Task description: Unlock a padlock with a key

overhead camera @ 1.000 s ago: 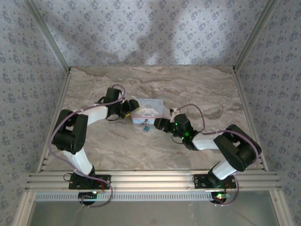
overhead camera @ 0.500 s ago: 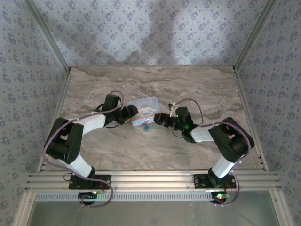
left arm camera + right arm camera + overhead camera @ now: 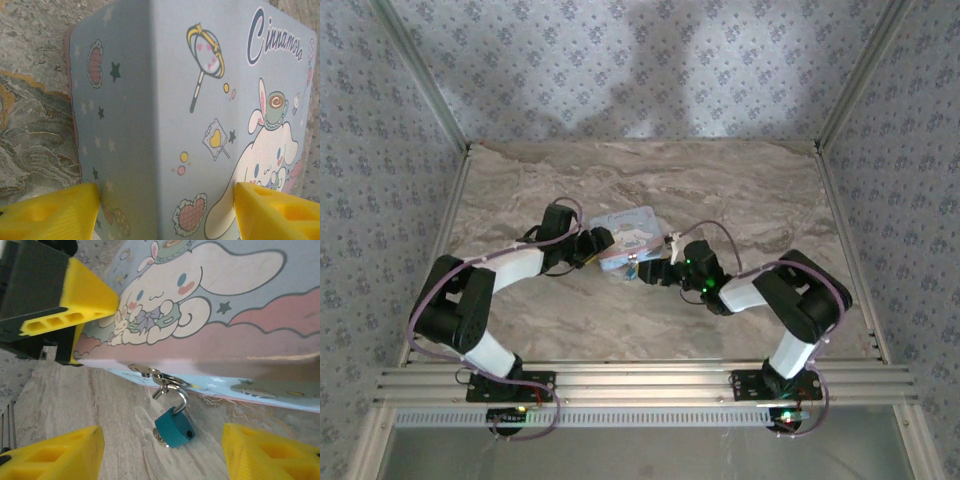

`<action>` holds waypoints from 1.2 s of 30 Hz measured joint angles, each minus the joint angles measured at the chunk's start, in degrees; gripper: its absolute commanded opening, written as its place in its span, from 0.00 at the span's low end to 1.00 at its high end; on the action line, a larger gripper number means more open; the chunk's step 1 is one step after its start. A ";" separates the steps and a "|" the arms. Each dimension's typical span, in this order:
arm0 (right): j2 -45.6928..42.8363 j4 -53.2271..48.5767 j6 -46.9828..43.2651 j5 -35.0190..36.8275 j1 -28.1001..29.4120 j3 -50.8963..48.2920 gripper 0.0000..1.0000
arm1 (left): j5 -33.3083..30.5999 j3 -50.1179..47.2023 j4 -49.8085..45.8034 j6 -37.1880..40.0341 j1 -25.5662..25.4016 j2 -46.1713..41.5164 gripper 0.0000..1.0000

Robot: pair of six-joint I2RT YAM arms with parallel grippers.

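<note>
Padlock (image 3: pixel 174 429): hung by its shackle (image 3: pixel 181 399) from the front clasp of the tin (image 3: pixel 150 100), with the body hanging above the table (image 3: pixel 120 405) just in front of the tin's front wall.
Handling: probably light, hard and smooth, and free to swing on the shackle; best pinched across the flat faces of the body, leaving the keyhole end free.
Left gripper (image 3: pixel 600 243): clamped on the tin's corner, one finger on the lid.
Right gripper (image 3: pixel 160 447): spread wide and empty, padlock just ahead between the fingers.
Change over the last second: tin turned askew, right gripper closer to the padlock.
</note>
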 measured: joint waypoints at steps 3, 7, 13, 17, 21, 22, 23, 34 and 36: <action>2.91 0.92 0.00 0.02 0.66 1.57 0.63 | 0.00 -0.04 0.13 -0.02 0.00 -0.07 0.70; 5.79 2.54 0.00 -0.15 1.49 3.41 0.62 | -0.02 -0.07 0.13 -0.02 0.00 -0.09 0.70; 8.63 4.90 1.29 -0.66 1.60 4.28 0.60 | 0.00 -0.07 0.13 -0.22 0.00 -0.09 0.70; 9.77 6.62 1.84 -1.49 1.55 4.50 0.57 | 0.00 -0.07 0.13 -0.46 0.00 -0.09 0.70; 11.56 9.49 2.89 -2.40 1.49 4.63 0.53 | 0.00 -0.07 0.11 -0.61 0.00 -0.09 0.70; 11.93 10.05 3.10 -2.71 1.38 4.74 0.52 | 0.00 -0.07 0.13 -0.61 0.00 -0.09 0.70; 12.35 10.56 3.32 -2.99 1.27 4.87 0.51 | 0.00 -0.07 0.13 -0.61 0.00 -0.09 0.70; 13.27 12.63 4.92 -3.69 0.90 4.85 0.41 | -0.02 -0.07 0.11 -0.61 0.00 -0.09 0.70; 13.27 12.90 5.01 -3.82 0.90 4.81 0.38 | -0.02 -0.07 0.13 -0.61 0.00 -0.09 0.70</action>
